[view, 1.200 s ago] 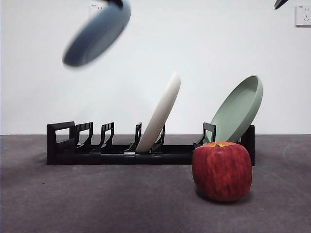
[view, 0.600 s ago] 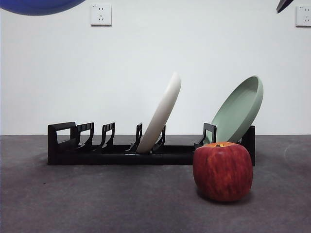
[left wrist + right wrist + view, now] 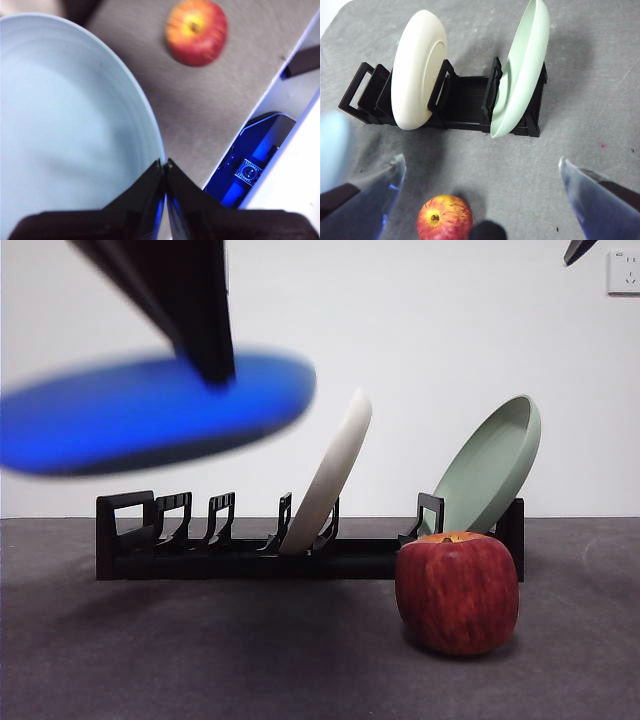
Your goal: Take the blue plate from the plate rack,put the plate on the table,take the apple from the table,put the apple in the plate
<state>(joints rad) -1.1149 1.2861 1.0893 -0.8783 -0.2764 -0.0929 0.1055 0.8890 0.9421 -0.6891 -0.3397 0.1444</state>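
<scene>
Left gripper (image 3: 164, 167): we see its jaws pinched tight on the blue plate (image 3: 150, 410) rim, aloft in front of the plate rack (image 3: 200, 540).
Right gripper (image 3: 480, 190): we see it spread wide, holding nothing.
Apple (image 3: 458, 592): on the table (image 3: 200, 660).

The rack (image 3: 300, 545) lies across the table (image 3: 200, 660) at the back. In it a cream plate (image 3: 330, 472) leans mid-rack and a green plate (image 3: 490, 465) at its 3 o'clock end. The apple (image 3: 458, 592) sits on the table before the green plate. The blue plate (image 3: 155, 410) hangs in front of the rack's 9 o'clock end, held by the left gripper (image 3: 164, 162).
</scene>
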